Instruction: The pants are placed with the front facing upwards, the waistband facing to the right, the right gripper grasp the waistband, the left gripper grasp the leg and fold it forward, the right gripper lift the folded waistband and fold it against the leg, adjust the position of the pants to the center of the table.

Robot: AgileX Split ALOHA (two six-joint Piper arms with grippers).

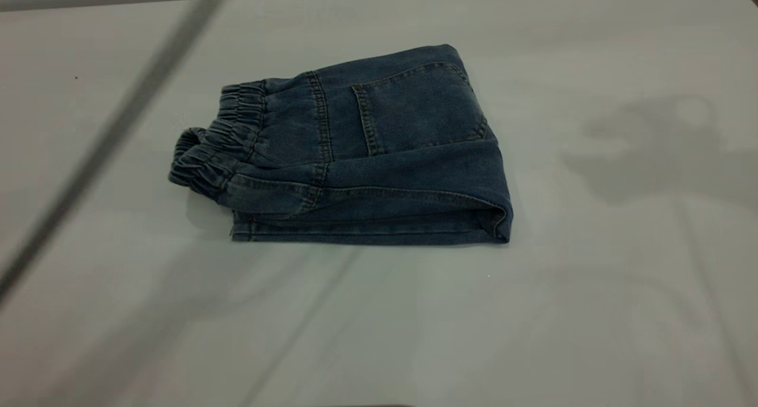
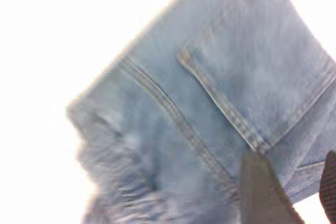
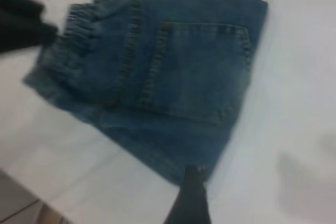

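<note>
The pants (image 1: 379, 158) are seen folded into a compact bundle, lying flat near the middle of the white desk (image 1: 592, 312), slightly toward 11 o'clock of centre in the exterior view. The darker back side with the stitched pocket (image 1: 417, 108) is turned up. The waistband (image 1: 216, 146) is gathered and ruffled at the bundle's 9 o'clock end; the rounded fold edge is at the 4 o'clock corner. A layer of denim is seen doubled under along the 6 o'clock edge.

Neither gripper is shown in the exterior view; only soft shadows are cast on the desk at 3 o'clock of the pants.

In the left wrist view, the left gripper (image 2: 294, 192) is seen above the pocket seam, two dark finger edges with a gap between them, spread, nothing pinched.

In the right wrist view, only one dark finger tip of the right gripper (image 3: 191, 200) is visible at the bundle's fold corner; spread or pressed together cannot be told. A dark blurred shape (image 3: 23, 22) is seen beside the waistband.
</note>
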